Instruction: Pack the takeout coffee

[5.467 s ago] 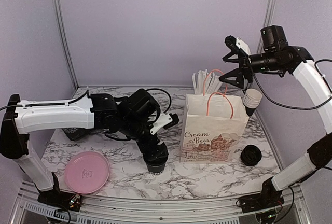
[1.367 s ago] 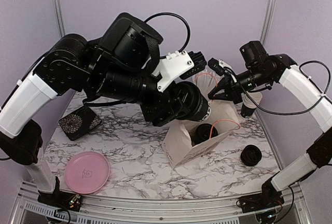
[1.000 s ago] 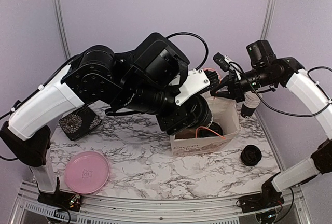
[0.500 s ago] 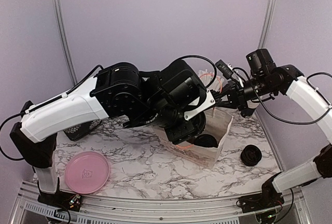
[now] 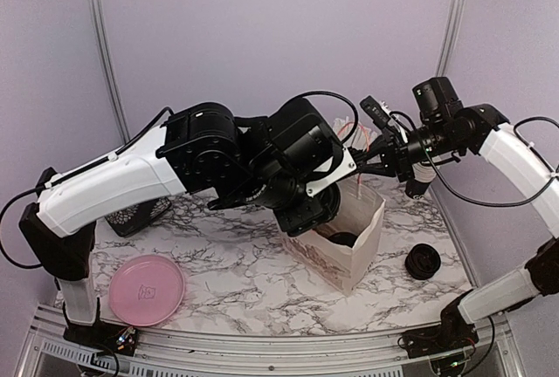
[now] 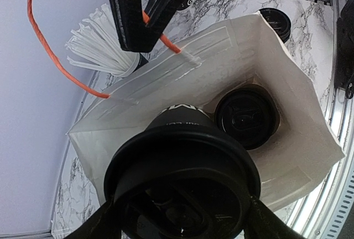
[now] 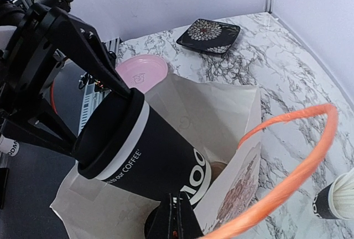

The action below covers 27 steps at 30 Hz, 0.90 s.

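My left gripper [image 6: 182, 219] is shut on the takeout coffee [image 7: 149, 150], a black paper cup with white lettering and a black lid [image 6: 182, 181]. The fingers [image 7: 66, 37] clamp it at the lid. The cup hangs tilted, with its base just inside the mouth of the white paper bag [image 5: 354, 255]. A second lidded black cup [image 6: 246, 118] stands on the bag's bottom. My right gripper [image 7: 177, 219] is shut on the bag's orange handle [image 7: 301, 170] and holds the mouth wide. In the top view the left wrist hides the held cup.
A pink plate [image 5: 146, 290] lies front left, and a dark patterned dish [image 7: 209, 31] sits behind it. A black cup [image 5: 422, 261] rests on the marble right of the bag. A cup of white straws [image 6: 99, 53] stands behind the bag.
The left arm has come down with the cup from above the bag into its mouth. The bag has shifted and tilted while the right gripper keeps hold of the handle.
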{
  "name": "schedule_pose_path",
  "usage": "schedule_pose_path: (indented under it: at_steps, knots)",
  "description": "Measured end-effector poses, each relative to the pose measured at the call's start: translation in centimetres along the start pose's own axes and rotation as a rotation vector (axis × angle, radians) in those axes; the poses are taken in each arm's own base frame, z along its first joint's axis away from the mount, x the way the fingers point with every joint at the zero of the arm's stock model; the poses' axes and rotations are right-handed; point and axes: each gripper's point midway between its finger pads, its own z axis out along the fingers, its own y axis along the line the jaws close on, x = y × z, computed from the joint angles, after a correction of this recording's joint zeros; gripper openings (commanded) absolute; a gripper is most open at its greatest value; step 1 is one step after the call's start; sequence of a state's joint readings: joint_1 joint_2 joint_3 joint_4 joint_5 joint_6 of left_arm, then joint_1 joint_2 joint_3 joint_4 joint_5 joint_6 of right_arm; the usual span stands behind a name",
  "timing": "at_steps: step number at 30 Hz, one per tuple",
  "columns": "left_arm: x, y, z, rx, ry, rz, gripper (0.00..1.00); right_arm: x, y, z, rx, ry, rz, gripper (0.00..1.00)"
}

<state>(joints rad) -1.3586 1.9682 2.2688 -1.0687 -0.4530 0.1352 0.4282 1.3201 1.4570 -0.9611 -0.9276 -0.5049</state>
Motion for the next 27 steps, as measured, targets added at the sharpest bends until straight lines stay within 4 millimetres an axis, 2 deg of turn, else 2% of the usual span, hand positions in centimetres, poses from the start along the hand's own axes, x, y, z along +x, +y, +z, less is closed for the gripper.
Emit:
schedule_pose_path:
  at_steps: [6, 12, 20, 27]
  knots:
    - [0.4, 0.5, 0.1, -0.006, 0.010, -0.007, 0.65, -1.4, -2.1, 0.4, 0.040, 0.011, -0.072, 0.00]
    - [1.1, 0.4, 0.2, -0.008, 0.026, -0.020, 0.65, -2.4, -2.5, 0.2, 0.047, 0.009, -0.161, 0.00]
    - [1.5, 1.9, -0.1, -0.037, 0.030, -0.069, 0.65, -0.6, -1.7, 1.0, 0.000, 0.049, -0.217, 0.00]
    - [1.9, 2.3, -0.1, -0.031, 0.036, -0.094, 0.65, 1.0, 1.1, 2.0, -0.106, 0.093, -0.261, 0.02]
